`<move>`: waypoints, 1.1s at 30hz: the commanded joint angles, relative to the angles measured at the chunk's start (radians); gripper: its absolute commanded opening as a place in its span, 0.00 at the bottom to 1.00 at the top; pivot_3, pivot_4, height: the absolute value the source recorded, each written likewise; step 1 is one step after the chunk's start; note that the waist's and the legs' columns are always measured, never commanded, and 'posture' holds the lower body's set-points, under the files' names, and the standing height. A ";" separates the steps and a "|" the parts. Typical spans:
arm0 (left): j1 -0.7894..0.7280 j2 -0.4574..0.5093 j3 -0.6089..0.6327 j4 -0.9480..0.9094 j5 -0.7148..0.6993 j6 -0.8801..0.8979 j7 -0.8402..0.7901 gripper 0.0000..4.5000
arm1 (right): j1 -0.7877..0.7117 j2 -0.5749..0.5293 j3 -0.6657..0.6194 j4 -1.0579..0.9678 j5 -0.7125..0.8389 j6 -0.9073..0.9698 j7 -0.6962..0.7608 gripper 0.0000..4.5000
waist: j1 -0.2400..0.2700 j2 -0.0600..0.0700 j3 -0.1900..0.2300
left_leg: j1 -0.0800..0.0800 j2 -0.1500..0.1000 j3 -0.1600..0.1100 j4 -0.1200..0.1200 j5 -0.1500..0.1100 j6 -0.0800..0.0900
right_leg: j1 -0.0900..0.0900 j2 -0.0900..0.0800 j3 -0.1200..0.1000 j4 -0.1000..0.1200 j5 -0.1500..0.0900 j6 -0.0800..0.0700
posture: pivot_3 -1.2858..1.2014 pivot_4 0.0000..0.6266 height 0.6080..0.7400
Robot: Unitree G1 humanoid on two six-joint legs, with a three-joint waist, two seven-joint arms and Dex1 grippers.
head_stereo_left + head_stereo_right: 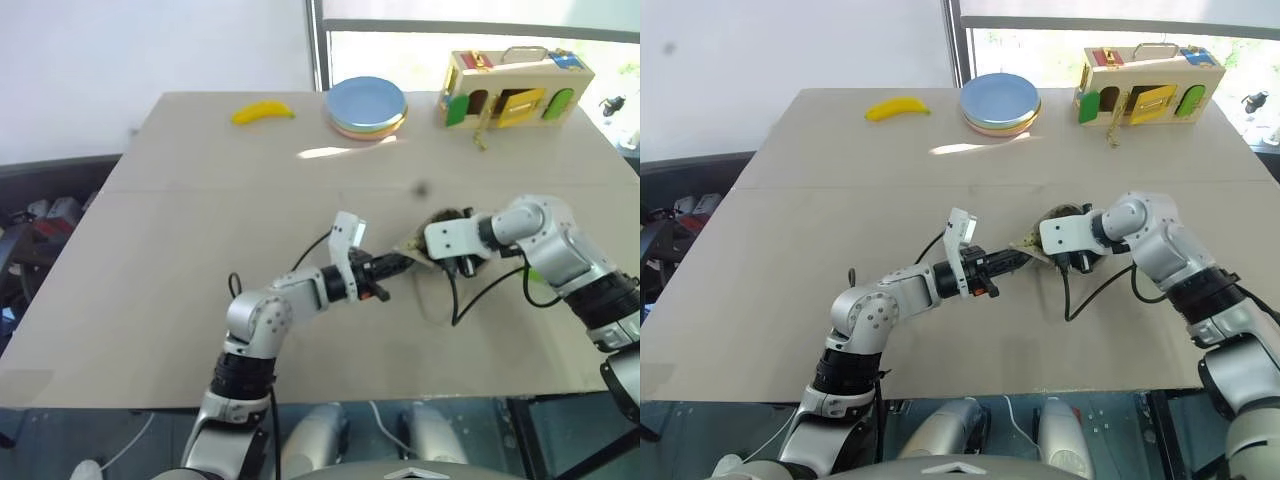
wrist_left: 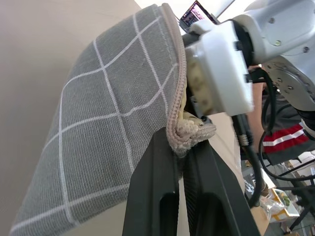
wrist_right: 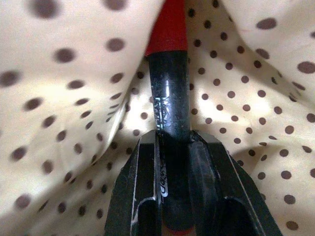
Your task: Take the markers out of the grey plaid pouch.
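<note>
Grey plaid pouch (image 2: 113,128) is held mid-desk (image 1: 180,260), its edge pinched by L gripper (image 2: 179,147) w/ fingers together. Inside its dotted lining, black red-tipped marker (image 3: 170,98) is clamped betw. R gripper (image 3: 174,147) fingers.

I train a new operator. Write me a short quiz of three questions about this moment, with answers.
1. True or false: the left gripper pinches the grey plaid pouch at its zipper edge.
2. What does the right gripper clamp? A) banana B) dark marker with a red tip C) plate
3. What pattern has the pouch lining?

Key: 1 true; 2 B; 3 brown dots on cream.
</note>
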 commanded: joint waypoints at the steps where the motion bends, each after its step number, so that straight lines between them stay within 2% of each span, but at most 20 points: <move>1: 0.002 -0.004 0.004 -0.006 0.013 -0.037 0.003 0.00 | 0.009 -0.048 -0.129 -0.199 0.081 0.117 0.032 0.06 | 0.004 0.000 0.000 | -0.001 0.000 0.000 0.000 0.000 0.000 | -0.001 0.000 0.000 0.000 0.000 0.000 | 0.52 0.24 1.00; 5: 0.002 -0.009 0.007 0.005 0.020 -0.052 0.011 0.00 | 0.032 -0.115 -0.212 -0.359 0.137 0.249 0.058 0.06 | 0.007 0.001 0.001 | -0.006 0.000 0.000 0.000 0.000 0.000 | -0.005 0.000 0.000 0.000 0.000 0.000 | 0.52 0.24 1.00; 12: -0.012 -0.010 0.000 0.023 0.037 -0.088 0.013 0.00 | 0.065 -0.212 -0.269 -0.541 0.196 0.414 0.077 0.06 | 0.006 0.001 0.001 | -0.012 0.000 0.000 0.001 0.000 0.000 | -0.011 0.000 0.000 0.001 0.000 0.000 | 0.52 0.24 1.00; 19: -0.047 -0.048 0.059 0.050 0.069 -0.223 0.043 0.00 | 0.158 -0.347 -0.310 -0.635 0.270 0.482 0.122 0.06 | 0.008 0.000 0.001 | -0.013 0.000 0.000 0.001 0.000 0.000 | -0.011 -0.001 -0.001 0.000 0.000 0.000 | 0.52 0.24 1.00; 22: -0.064 -0.071 0.087 0.057 0.081 -0.298 0.050 0.00 | 0.157 -0.309 -0.308 -0.652 0.307 0.505 0.078 0.06 | 0.006 0.000 0.001 | -0.013 0.000 0.000 0.001 0.000 0.000 | -0.011 -0.001 0.000 0.000 0.000 0.000 | 0.52 0.24 1.00; 27: -0.059 -0.026 0.069 0.059 0.169 -0.393 0.038 0.00 | 0.113 -0.242 -0.377 -0.658 0.390 0.589 -0.003 0.06 | 0.008 0.000 0.001 | -0.013 0.000 0.000 0.001 0.000 0.000 | -0.011 -0.001 0.000 0.001 0.000 0.000 | 0.52 0.24 1.00; 33: -0.039 0.049 0.090 0.034 0.237 -0.456 0.044 0.00 | 0.160 -0.266 -0.528 -0.697 0.551 0.708 -0.005 0.06 | 0.015 -0.001 0.001 | -0.014 0.000 0.000 0.000 0.000 0.000 | -0.011 -0.001 -0.001 -0.001 0.000 0.000 | 0.52 0.24 1.00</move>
